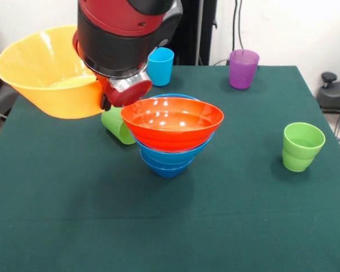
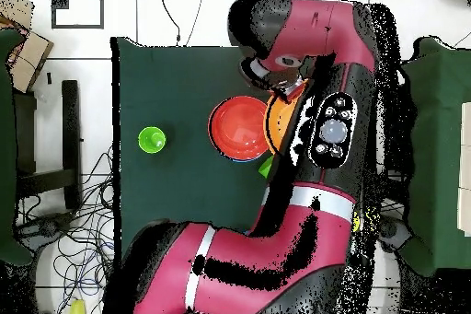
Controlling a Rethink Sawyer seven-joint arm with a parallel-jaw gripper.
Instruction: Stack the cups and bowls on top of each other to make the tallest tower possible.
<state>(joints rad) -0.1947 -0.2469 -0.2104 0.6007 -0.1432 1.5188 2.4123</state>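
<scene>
1. Nearest you in the front view lies bare green tabletop (image 1: 170, 232); the first thing beyond it is the tower (image 1: 171, 136), a flared pile near the middle with blue bowls at the bottom and the orange-red bowl (image 1: 173, 122) nested on top, mouth up.
2. You have the yellow-orange bowl (image 1: 48, 71) lifted clear of the tabletop, to the picture's left of the tower and slightly higher than its rim. It hangs at the end of the arm (image 1: 122, 34), tilted a little.
3. You can see only one finger of the gripper (image 1: 105, 96), dark, just below the red wrist and outside the bowl; the other is hidden. Since the bowl is in the air with nothing under it, I judge the gripper is clamped on its rim.
4. Around the tower: a green cup (image 1: 118, 126) lies on its side just behind the pile, another green cup (image 1: 301, 146) stands well apart on the right, and a light blue cup (image 1: 160, 66) and a purple cup (image 1: 243, 68) stand upright at the far edge.
5. From overhead, the arm covers most of the carried bowl; only an orange sliver (image 2: 273, 122) shows beside the orange-red bowl (image 2: 239, 126).
6. The step in hand looks like carrying the yellow-orange bowl to the pile.
7. Your next move calls for centring it over the orange-red rim, levelling it, then lowering gently; an off-centre release could tip the narrow-footed pile.
</scene>
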